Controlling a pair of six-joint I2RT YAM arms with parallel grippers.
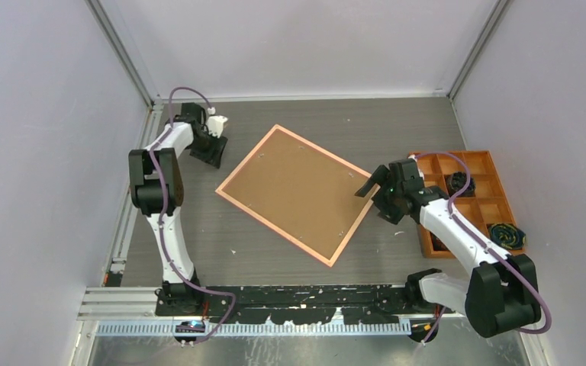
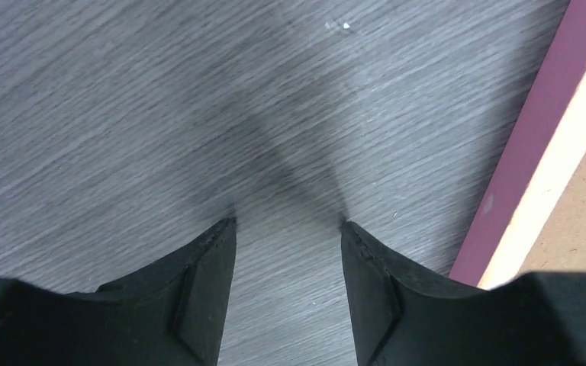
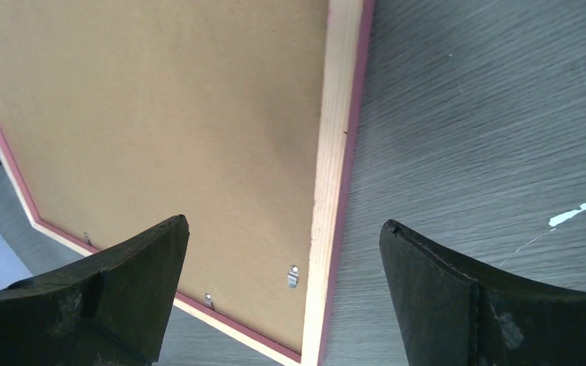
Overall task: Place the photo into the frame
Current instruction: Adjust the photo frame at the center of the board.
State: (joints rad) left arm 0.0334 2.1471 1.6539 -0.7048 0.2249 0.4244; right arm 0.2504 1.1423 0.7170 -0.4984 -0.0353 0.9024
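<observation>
On the grey wood-grain table (image 1: 397, 122), the right end effector (image 3: 282, 223), spread wide, straddles an edge of the thin pink-and-tan wooden picture frame (image 3: 337, 137), which lies face down, likely to steady it. The left end effector (image 2: 288, 223), spread and empty, hovers beside it. The photo is not visible; a brown backing board (image 1: 294, 187) fills the frame.

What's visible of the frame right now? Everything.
The frame lies flat, back up, skewed on the table. It has a pale wood rim with a pink outer edge. A brown backing board fills it, with small metal tabs along the inside. The open right gripper straddles its right-hand edge; whether it touches cannot be told.
</observation>
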